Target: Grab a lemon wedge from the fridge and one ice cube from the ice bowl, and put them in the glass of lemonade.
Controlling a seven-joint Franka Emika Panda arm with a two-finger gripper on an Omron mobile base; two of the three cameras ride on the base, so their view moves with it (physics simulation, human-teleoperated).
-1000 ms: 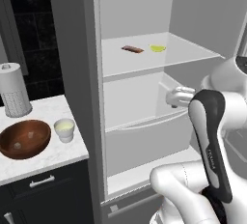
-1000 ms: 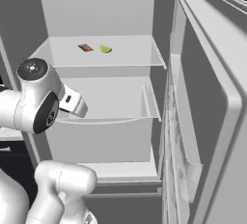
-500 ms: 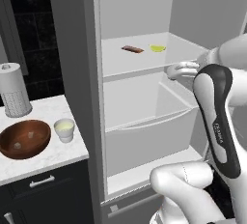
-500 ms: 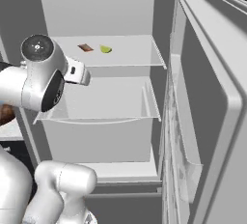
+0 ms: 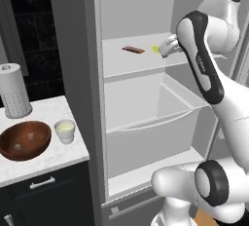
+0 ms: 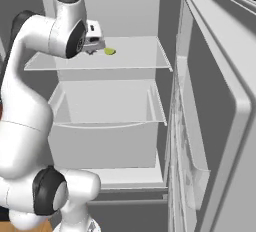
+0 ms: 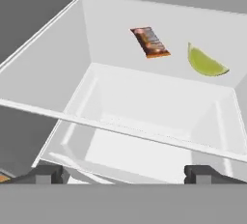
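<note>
step in hand, judged from the layout: reach for the lemon wedge, first of two pickups; nothing held yet. claw (image 7: 123, 172) spread wide and empty, fingertips (image 7: 48, 174) far apart at the bottom of the hand view, poised at the front lip of the upper shelf (image 7: 144, 133) inside the open fridge (image 5: 92, 74). directly under the claw: the clear drawer (image 5: 160, 118) below the shelf. ahead of the claw and off to one side on the shelf surface: the lemon wedge (image 7: 206, 62), lying flat, apart from both fingers, not yet between them. just beside the wedge, toward the middle of the hand view: a thin reddish-brown bar (image 7: 150, 41), not touching the wedge and to be left alone. in the right base view, wedge (image 6: 110, 51) just in front of the hand. well away from the claw, outside the fridge on the marble counter (image 5: 44, 157): glass of lemonade (image 5: 64, 131) standing upright just beside the ice bowl (image 5: 24, 140), with pale cubes inside the bowl; a paper-towel roll (image 5: 13, 91) behind the bowl. next move calls for: advance further over the shelf, shift sideways until the wedge sits between the fingers, lower to shelf level, then close. small, low target: risk of pushing it rather than gripping it.
</note>
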